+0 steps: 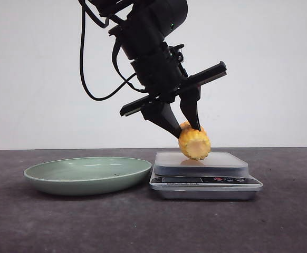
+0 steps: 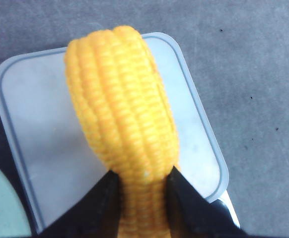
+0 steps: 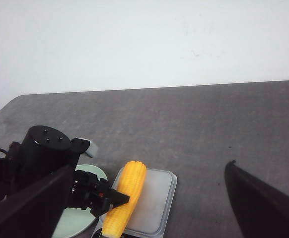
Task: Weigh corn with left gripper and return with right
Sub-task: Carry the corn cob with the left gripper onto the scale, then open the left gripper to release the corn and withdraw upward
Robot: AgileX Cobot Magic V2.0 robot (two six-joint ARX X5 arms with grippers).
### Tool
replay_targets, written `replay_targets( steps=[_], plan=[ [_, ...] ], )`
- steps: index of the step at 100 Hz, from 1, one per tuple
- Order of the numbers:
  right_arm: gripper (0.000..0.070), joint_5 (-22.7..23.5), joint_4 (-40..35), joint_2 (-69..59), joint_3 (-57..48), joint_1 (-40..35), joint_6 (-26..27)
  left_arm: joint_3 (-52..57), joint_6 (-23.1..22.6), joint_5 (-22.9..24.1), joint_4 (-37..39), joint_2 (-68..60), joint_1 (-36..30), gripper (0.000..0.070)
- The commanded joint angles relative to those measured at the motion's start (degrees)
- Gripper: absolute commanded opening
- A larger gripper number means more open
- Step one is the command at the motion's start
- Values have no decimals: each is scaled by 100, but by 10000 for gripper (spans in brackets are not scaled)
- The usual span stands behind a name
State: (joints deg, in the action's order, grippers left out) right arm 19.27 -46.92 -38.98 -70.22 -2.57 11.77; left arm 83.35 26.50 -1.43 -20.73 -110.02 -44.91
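Above the silver digital kitchen scale [image 1: 205, 178], our black left gripper [image 1: 185, 129] clamps the short yellow corn cob [image 1: 194, 143], hovering just over the platform. Beside it sits a pale green ceramic dish [image 1: 87, 174]. Whether our right gripper [image 3: 134, 208] is parted, we cannot tell.

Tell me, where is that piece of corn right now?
In the front view the corn is pinched in the left gripper, just over the scale's platform, right of the green dish.

On the surface [image 1: 280, 221] the dish [image 1: 87, 175] lies left of the scale [image 1: 205, 175], just beside it, and the corn [image 1: 194, 142] hangs above the scale's platform, between the left gripper's [image 1: 186, 129] fingers [image 1: 166, 120].
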Motion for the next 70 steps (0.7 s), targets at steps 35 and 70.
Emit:
replay_targets(
  steps=[35, 70],
  plan=[
    [621, -20, 13, -22, -118, -9, -44, 149, -181, 15, 59, -160, -44, 279],
    [621, -20, 13, -22, -118, -9, -46, 149, -197, 15, 61, -160, -44, 367]
  ],
)
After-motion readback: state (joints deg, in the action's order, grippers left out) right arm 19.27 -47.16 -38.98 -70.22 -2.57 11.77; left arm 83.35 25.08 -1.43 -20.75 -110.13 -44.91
